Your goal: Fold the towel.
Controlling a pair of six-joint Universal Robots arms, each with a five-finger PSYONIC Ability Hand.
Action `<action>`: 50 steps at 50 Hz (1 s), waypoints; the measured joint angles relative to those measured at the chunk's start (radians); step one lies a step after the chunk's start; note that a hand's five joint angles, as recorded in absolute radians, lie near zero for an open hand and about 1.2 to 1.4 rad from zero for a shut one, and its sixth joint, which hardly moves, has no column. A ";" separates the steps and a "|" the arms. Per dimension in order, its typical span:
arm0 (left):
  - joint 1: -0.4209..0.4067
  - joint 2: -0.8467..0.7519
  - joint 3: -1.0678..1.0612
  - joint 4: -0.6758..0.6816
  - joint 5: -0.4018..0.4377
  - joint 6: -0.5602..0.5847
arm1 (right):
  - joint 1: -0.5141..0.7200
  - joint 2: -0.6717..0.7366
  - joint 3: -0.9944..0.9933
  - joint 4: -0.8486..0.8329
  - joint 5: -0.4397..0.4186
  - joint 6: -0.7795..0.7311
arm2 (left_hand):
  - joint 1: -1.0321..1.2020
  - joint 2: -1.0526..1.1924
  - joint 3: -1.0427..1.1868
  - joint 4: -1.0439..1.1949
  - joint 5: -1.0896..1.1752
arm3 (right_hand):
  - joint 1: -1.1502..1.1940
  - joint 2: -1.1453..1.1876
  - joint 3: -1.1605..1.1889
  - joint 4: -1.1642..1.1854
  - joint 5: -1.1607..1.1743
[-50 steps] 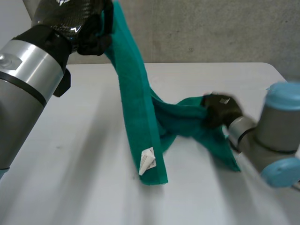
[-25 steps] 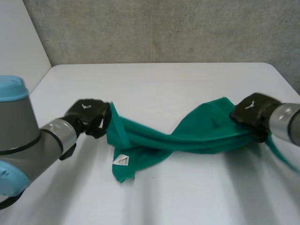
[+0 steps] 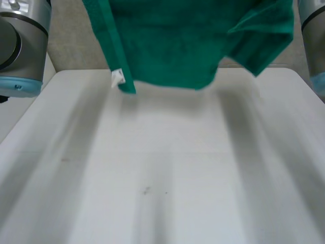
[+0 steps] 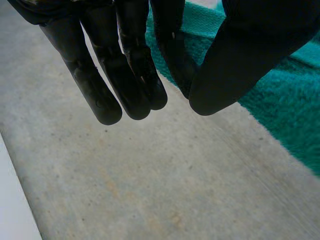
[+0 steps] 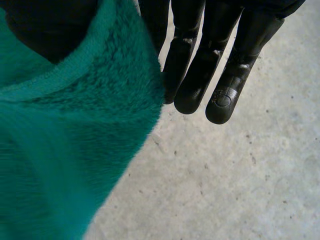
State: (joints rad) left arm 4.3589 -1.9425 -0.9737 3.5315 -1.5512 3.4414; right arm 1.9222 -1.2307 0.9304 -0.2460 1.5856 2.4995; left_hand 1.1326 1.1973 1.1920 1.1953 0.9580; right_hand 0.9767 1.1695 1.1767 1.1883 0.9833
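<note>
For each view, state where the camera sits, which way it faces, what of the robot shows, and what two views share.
Head view: behind and between the arms, looking down at the table; left arm and right arm at the sides, towel raised between.
Left wrist view: on the left wrist, looking along the left hand at concrete.
Right wrist view: on the right wrist, looking along the right hand at concrete.
Shared: both wrist views show the towel pinched in the hand.
</note>
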 measured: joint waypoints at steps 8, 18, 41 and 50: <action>0.010 0.030 -0.276 0.015 0.031 -0.009 | 0.022 -0.058 0.309 0.000 -0.077 0.001 | 0.000 0.000 0.000 0.000 0.012 | 0.000 0.000 0.000 0.001 0.005; 0.069 -0.057 -0.629 0.027 0.165 0.003 | 0.041 0.041 0.548 0.144 -0.093 -0.004 | 0.000 0.000 0.000 0.000 0.012 | 0.000 0.000 0.005 0.005 0.005; 0.067 0.194 -0.828 -0.059 0.186 0.213 | 0.035 0.109 0.618 0.189 -0.099 0.078 | -0.784 -0.841 -0.831 -0.849 -0.790 | 0.000 0.000 0.005 0.005 0.006; -0.039 0.274 -0.744 -0.067 0.165 0.130 | 0.045 0.054 0.650 0.169 -0.099 0.084 | -0.863 -0.937 -0.930 -0.940 -0.887 | 0.000 0.000 0.005 0.005 0.006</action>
State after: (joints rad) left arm 4.3195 -1.6687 -1.7182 3.4644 -1.3864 3.5715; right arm 1.9673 -1.1771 1.5809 -0.0768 1.4870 2.5833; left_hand 0.2692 0.2599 0.2617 0.2557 0.0710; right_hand 0.9767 1.1695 1.1818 1.1929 0.9897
